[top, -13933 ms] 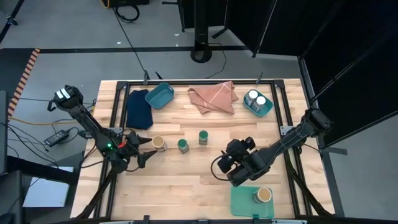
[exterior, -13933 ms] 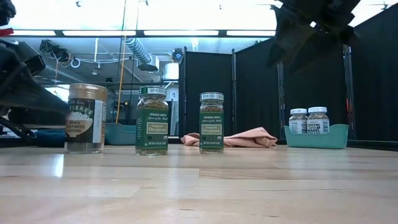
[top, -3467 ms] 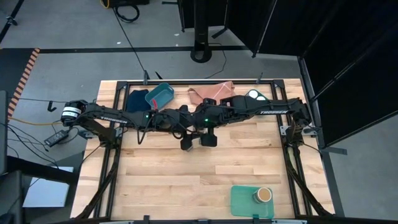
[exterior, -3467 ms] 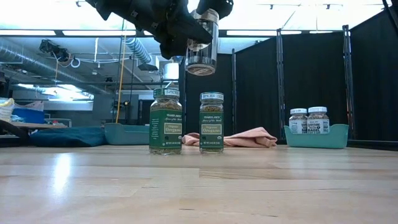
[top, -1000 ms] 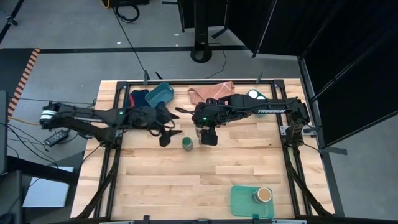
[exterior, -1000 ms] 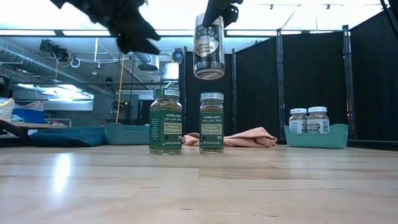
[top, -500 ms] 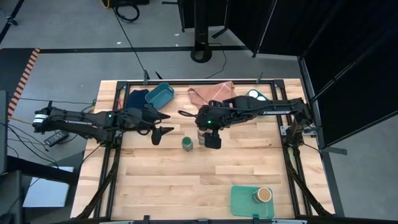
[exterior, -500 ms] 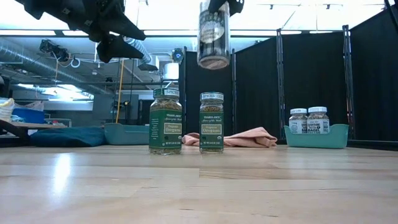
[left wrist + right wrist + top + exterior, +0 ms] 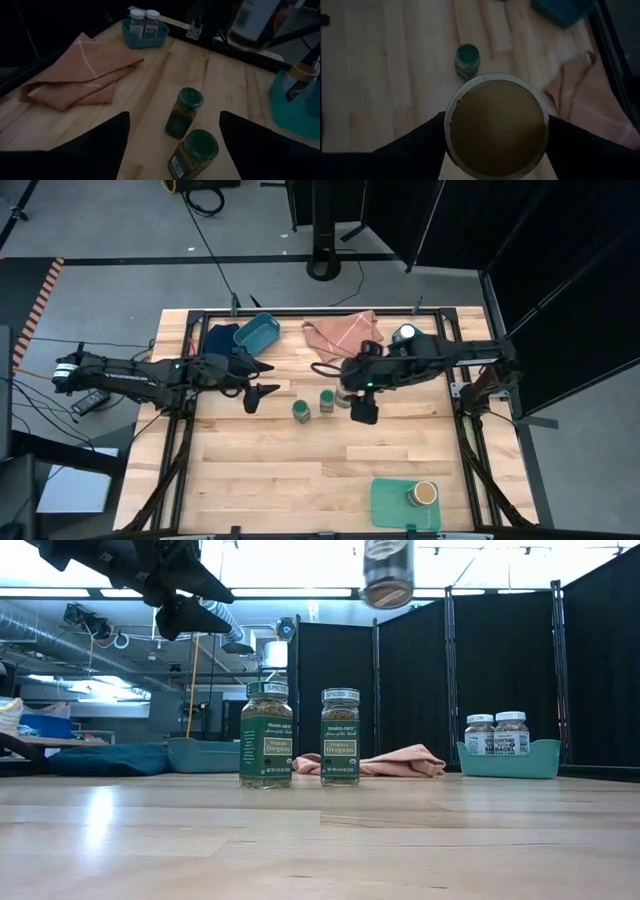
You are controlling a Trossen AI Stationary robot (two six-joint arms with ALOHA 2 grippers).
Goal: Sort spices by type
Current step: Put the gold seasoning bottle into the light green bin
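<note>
My right gripper (image 9: 362, 406) is shut on a tan-topped spice jar (image 9: 496, 122), high above the table's middle; the low view shows the jar's lower part (image 9: 388, 572) at the top of the picture. Two green-lidded jars (image 9: 299, 411) (image 9: 327, 399) stand upright on the table on their bases. My left gripper (image 9: 262, 392) is open and empty, raised to the left of them. Another tan-topped jar (image 9: 425, 493) stands on the green tray (image 9: 390, 505). Two white-lidded jars (image 9: 503, 732) stand in the far right teal bin (image 9: 428, 352). My right gripper pinches the tan-topped jar between its two fingers (image 9: 425, 140), one on each side of the jar's wall just below its round top (image 9: 465, 100). The fingers come from above, pointing down. The jar hangs upright, lifted clear of the table.
An empty teal bin (image 9: 258, 333) and a dark blue cloth (image 9: 222, 342) lie at the far left. A pink cloth (image 9: 343, 332) lies at the far middle. Bare wood lies between the green-lidded jars and the green tray at the near edge.
My right gripper has carried the tan-topped jar up and toward the table's right edge, away from above the green-lidded jars; the jar stays upright. My left gripper has drawn back a little toward the table's left edge, still open.
</note>
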